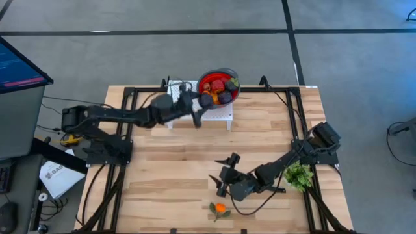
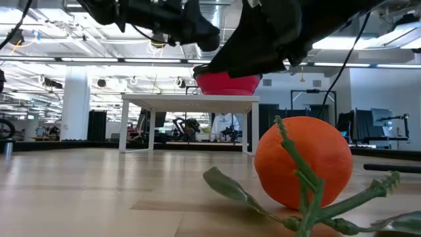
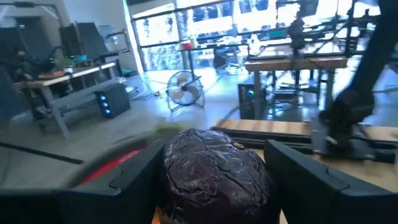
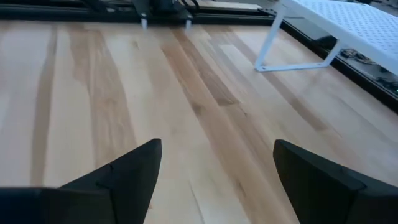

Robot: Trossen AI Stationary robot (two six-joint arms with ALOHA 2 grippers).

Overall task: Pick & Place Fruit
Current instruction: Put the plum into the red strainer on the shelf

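Observation:
My left gripper [image 1: 200,104] reaches from the table's left to the left rim of the red bowl [image 1: 209,77] and is shut on a dark purple fruit [image 3: 214,171]. The bowl stands on a white perforated stand [image 1: 224,114] at the table's far edge and holds several red, purple and orange fruit pieces [image 1: 220,86]. My right gripper [image 1: 221,175] hovers open over bare wood [image 4: 205,112] at the near middle. An orange with green leaves [image 1: 221,208] lies on the table just nearer than it, and shows large in the low view [image 2: 299,161]. My left gripper pinches the dark purple fruit between its two fingers, one finger [image 3: 134,180] on each side of its wrinkled rounded body [image 3: 180,168]. The fruit is lifted clear. The bowl's red rim [image 3: 109,165] and a bit of orange fruit [image 3: 158,215] show just below it.
A green leafy bunch [image 1: 299,175] lies by the right arm near the table's right edge. Black frame rails [image 1: 286,97] run along the table's sides. Open wood [image 1: 169,162] lies between the stand and the near edge. A monitor [image 1: 19,65] stands off the table's left.

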